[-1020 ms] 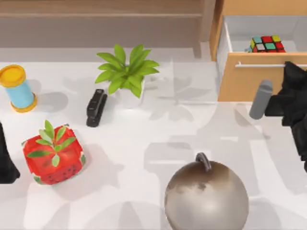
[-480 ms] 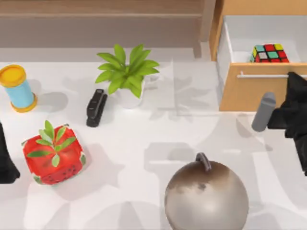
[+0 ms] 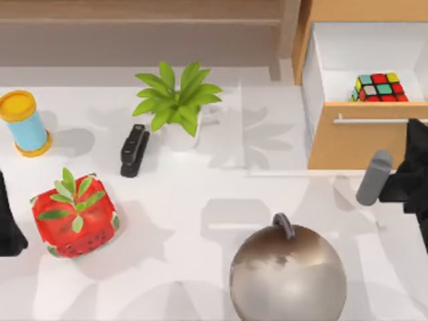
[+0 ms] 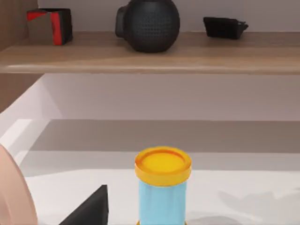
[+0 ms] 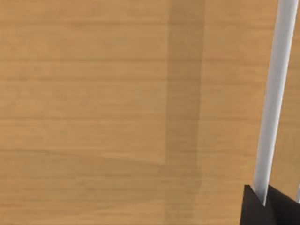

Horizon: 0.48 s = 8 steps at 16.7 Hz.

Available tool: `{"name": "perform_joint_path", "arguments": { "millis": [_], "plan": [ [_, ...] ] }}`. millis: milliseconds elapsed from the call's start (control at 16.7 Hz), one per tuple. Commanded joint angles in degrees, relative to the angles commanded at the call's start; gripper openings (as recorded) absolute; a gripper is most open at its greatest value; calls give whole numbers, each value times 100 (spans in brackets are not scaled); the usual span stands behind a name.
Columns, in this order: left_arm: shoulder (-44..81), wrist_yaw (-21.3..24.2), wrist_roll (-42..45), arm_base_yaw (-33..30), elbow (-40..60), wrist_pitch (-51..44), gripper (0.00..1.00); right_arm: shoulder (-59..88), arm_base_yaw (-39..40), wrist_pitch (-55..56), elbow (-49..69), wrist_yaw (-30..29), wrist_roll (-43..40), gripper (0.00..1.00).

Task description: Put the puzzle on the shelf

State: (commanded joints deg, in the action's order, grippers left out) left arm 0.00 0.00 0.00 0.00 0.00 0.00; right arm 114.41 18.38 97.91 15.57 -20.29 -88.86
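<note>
The right gripper's [image 5: 262, 206] dark fingers [image 5: 251, 208] are clenched on the silver bar handle [image 5: 274, 93] of the orange-tan wooden drawer [image 3: 351, 137] at the table's [image 3: 221, 194] far right corner. A slip off that thin bar, I judge, would leave the drawer half open. The small multicoloured puzzle cube [image 3: 380, 87] lies inside it; the long light-wood shelf [image 3: 140, 20] runs along the far edge. The left arm sits parked at the table's left edge.

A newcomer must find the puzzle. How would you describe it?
Look at the orange-tan wooden cabinet on the table's right side, whose drawer stands pulled open. Inside lies the small black-gridded cube puzzle with red, green and yellow stickers, unlike the bigger red watermelon-patterned cube at left.
</note>
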Motion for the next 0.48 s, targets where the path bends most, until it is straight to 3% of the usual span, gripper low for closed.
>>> {"name": "perform_joint_path", "arguments": {
  "millis": [480],
  "plan": [
    [0,0,0,0,0,0,100,0,0,0,0,0,0,60]
  ]
}}
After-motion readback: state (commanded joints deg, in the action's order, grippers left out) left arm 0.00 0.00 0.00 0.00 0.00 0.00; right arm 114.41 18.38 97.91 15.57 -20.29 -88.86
